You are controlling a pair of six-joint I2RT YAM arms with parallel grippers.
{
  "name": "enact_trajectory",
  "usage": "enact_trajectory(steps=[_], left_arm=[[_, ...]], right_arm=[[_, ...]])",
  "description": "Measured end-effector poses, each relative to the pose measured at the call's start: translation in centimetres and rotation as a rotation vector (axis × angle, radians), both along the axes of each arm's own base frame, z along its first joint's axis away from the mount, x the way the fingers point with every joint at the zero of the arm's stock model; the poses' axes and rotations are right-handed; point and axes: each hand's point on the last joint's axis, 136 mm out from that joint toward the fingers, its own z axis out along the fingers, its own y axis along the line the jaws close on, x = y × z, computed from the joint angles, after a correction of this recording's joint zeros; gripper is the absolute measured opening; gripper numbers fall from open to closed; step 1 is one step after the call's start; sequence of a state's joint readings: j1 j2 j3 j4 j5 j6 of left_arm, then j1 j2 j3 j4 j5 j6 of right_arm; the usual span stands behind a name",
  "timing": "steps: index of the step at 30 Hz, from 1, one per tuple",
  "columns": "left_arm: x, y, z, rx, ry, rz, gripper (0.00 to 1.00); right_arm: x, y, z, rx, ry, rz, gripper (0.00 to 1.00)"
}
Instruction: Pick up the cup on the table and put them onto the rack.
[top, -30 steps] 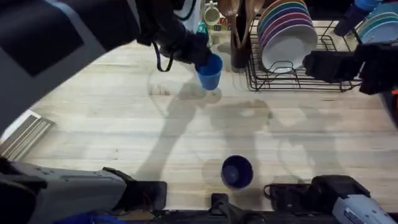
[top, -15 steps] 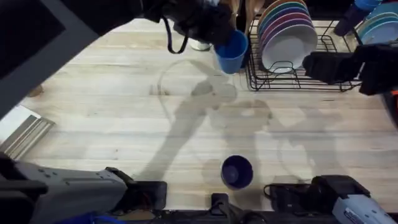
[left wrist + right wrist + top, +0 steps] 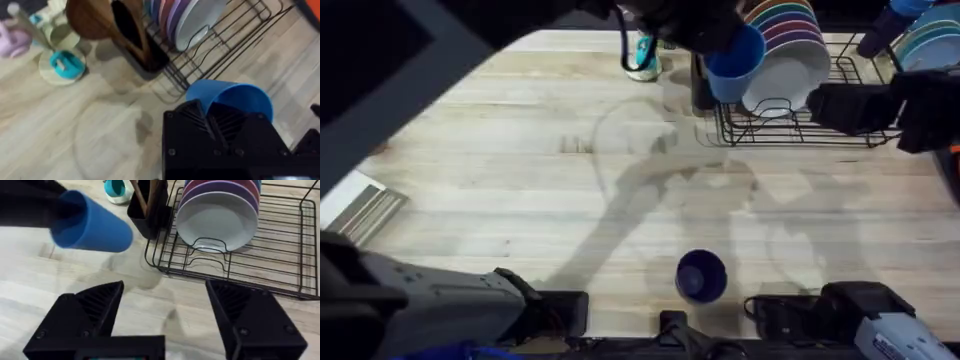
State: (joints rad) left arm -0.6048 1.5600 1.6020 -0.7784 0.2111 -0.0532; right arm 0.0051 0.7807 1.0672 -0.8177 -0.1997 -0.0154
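Light blue cup [image 3: 735, 62] carried rightward across top of overhead frame over last second; now aloft at rack [image 3: 800, 125] front-left corner, beside utensil holder [image 3: 145, 210]. Left gripper [image 3: 705, 30] clamped on it. Navy cup [image 3: 701, 275] untouched on tabletop [image 3: 520, 200], lower centre. Right gripper [image 3: 162, 312] open, empty. Placement judged imminent.

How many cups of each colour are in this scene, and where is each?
Light blue cup: 1, held in the left gripper in the air at the rack's near-left corner.
Dark navy cup: 1, standing on the table near the arm bases.
Total: 2 cups.
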Motion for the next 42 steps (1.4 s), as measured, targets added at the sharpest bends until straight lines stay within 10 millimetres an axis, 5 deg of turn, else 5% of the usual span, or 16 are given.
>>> enact_trajectory(steps=[8, 16, 42], left_arm=[[2.4, -4.2, -2.6, -0.038, -0.014, -0.058, 0.040], [3.8, -6.1, -3.8, -0.067, -0.035, -0.079, 0.040], [5.5, -7.6, -12.2, 0.019, 0.082, -0.078, 0.041]], right_arm=[[-0.2, 0.0, -0.2, 0.000, 0.012, 0.000, 0.992], [-0.2, 0.0, -0.3, 0.000, 0.013, 0.000, 0.992], [-0.2, 0.0, -0.3, -0.001, 0.013, 0.000, 0.992]])
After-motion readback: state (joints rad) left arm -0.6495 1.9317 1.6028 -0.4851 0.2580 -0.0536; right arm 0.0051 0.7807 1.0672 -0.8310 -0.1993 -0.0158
